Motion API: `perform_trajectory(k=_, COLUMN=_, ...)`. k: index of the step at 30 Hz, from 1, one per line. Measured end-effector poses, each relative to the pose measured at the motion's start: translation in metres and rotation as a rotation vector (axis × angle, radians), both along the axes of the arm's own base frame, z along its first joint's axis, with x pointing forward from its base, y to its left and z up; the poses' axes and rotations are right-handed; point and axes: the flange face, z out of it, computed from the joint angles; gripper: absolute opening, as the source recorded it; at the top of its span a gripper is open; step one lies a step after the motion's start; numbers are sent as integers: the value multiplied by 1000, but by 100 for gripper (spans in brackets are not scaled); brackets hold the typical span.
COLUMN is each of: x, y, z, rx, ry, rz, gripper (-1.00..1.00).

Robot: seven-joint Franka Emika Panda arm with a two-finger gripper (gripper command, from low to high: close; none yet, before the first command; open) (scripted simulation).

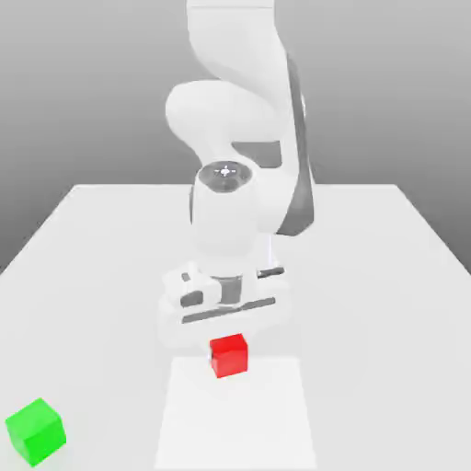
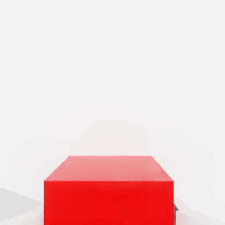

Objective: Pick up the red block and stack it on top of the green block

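The red block [image 1: 229, 355] is a small bright cube near the front middle of the white table [image 1: 386, 276]. My gripper [image 1: 228, 344] comes straight down onto it, and the block shows just below the white hand. In the hand view the red block [image 2: 109, 193] sits very close between the jaws, with a dark sliver of one finger [image 2: 176, 214] pressed against its side. The gripper is shut on the block. The green block [image 1: 37, 430] stands apart at the front, on the exterior view's left, well away from the hand.
The white arm [image 1: 244, 110] rises over the table's middle and hides the surface behind the hand. A paler rectangular patch [image 1: 235, 423] lies on the table in front of the red block.
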Motion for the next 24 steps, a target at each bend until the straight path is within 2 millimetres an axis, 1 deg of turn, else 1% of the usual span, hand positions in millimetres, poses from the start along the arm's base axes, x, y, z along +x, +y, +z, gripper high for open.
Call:
perform_trajectory(k=8, x=1, y=-2, z=55, rx=3, ry=0, rz=-11, gripper=-100)
perform_trajectory(k=11, x=28, y=-20, z=66, rx=30, ry=-2, rz=-151, gripper=-100)
perform_trajectory(k=12, x=38, y=-30, z=68, rx=39, ry=-2, rz=-208, gripper=-100)
perform_trajectory(k=18, x=91, y=-110, z=80, rx=65, ry=0, rz=-583, gripper=-100)
perform_trajectory(k=21, x=111, y=-153, z=85, rx=57, ry=3, rz=-756, gripper=-100)
perform_trajectory(k=24, x=126, y=-199, z=90, rx=36, ry=3, rz=-926, gripper=-100)
